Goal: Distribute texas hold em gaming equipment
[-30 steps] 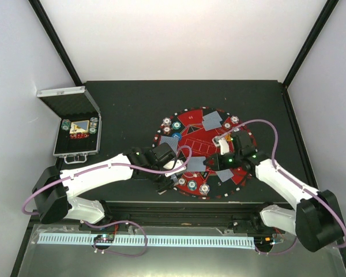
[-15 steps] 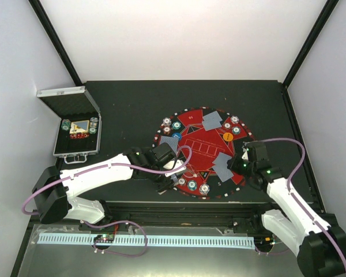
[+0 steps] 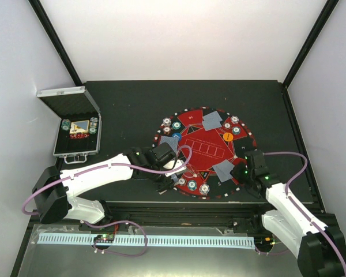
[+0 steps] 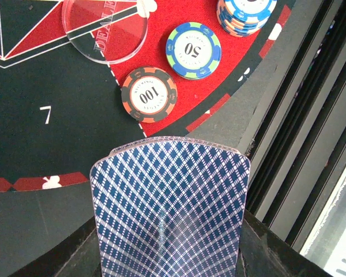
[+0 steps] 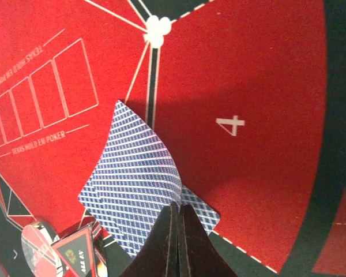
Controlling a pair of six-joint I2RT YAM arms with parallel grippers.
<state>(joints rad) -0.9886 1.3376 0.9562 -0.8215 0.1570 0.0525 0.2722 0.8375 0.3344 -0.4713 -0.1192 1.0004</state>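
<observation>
At the far left of the top view, the silver case stands open near the left edge of the table. The chips in its foam are too small to read. A strip of bare black table separates the case from the round mat. The left gripper hangs over the near-left rim of the mat, close to the table's near edge. Its wrist view shows what the top view hides: the jaws stand wide apart and clamp a card pack with blue backs, its lower end cut off by the frame. Beyond the pack lie a clear dealer disc, a 100 chip, a 50 chip and a chip stack cut off at the top. Further right in the top view, an orange button rests on the far-right part of the mat. The right gripper sits at the near-right rim, with bare table to its right. Its wrist view shows the jaws closed on the edge of a blue-backed card, which bends up into the fingertips. The tips are above the near edge of another dealt card on sector 4.
</observation>
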